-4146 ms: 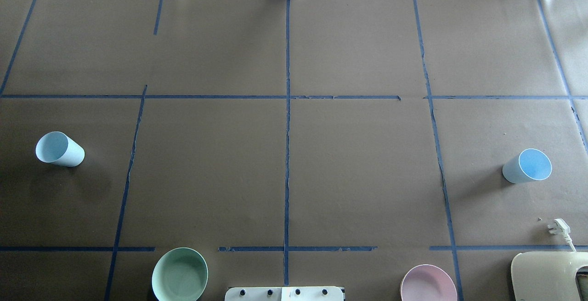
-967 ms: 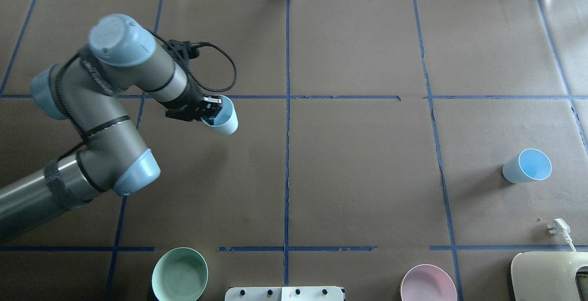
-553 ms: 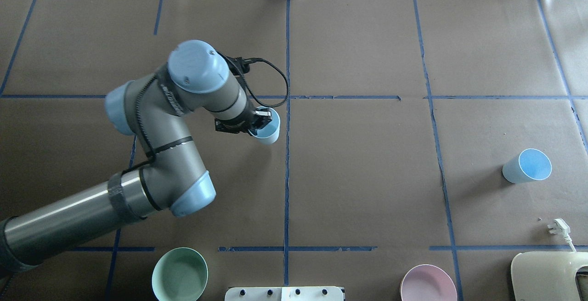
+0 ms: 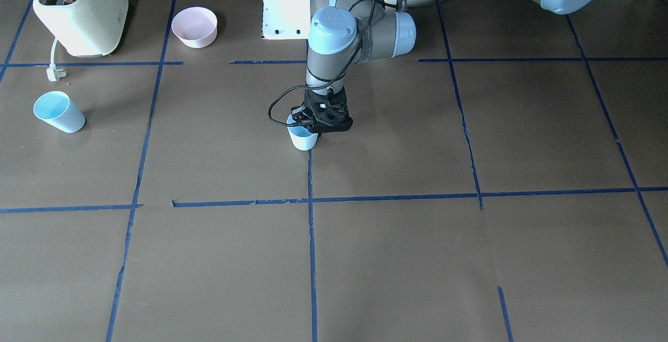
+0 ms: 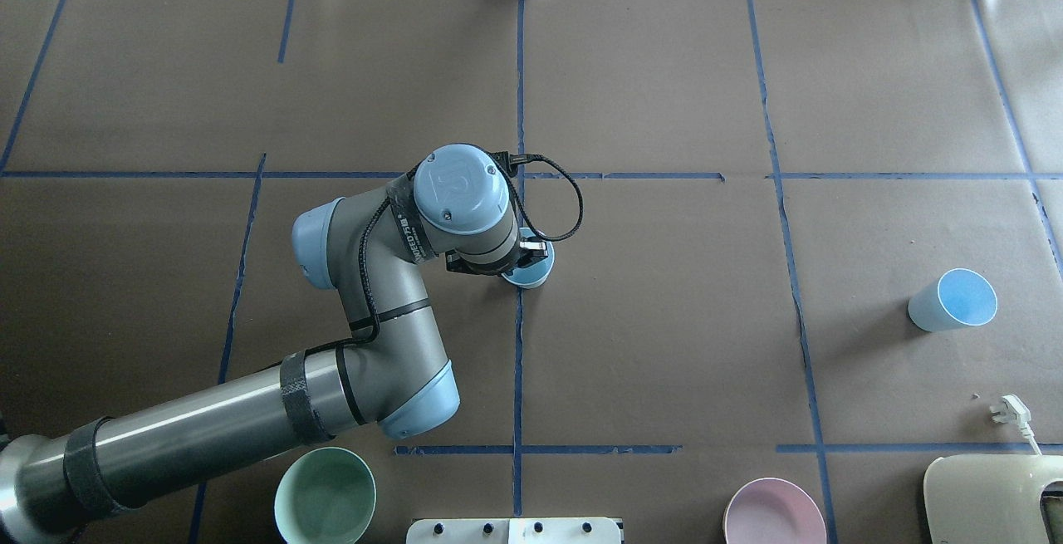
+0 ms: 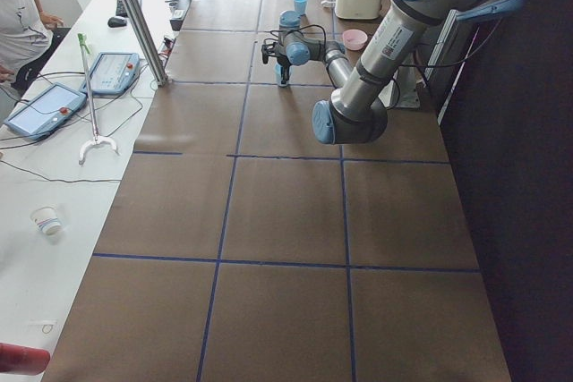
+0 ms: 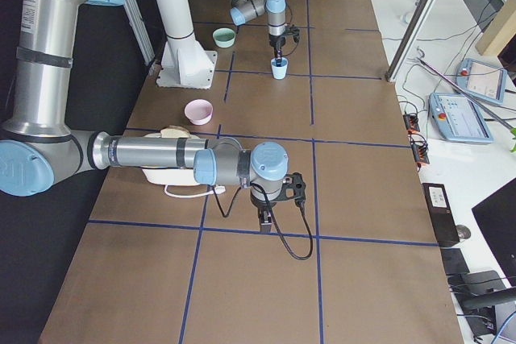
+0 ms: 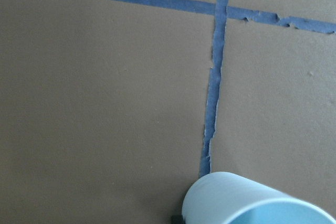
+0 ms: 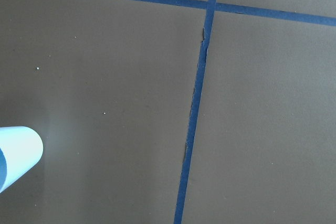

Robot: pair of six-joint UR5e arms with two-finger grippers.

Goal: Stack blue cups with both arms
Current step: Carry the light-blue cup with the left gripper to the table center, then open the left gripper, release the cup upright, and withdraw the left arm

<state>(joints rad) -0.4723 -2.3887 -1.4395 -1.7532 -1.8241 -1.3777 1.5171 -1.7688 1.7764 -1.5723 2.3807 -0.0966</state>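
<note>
Though half-hidden overhead, left end effector (image 4: 315,130) pinches blue cup (image 4: 301,141) rim; right end effector (image 7: 264,222) grip: open, empty.

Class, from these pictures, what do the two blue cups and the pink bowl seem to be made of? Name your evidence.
Centre cup and lone cup: probably plastic, matte; thin even walls, pale outside, bluer inside, no glare. Pink bowl: likely similar matte plastic or melamine; uniform pastel, soft sheen.
</note>
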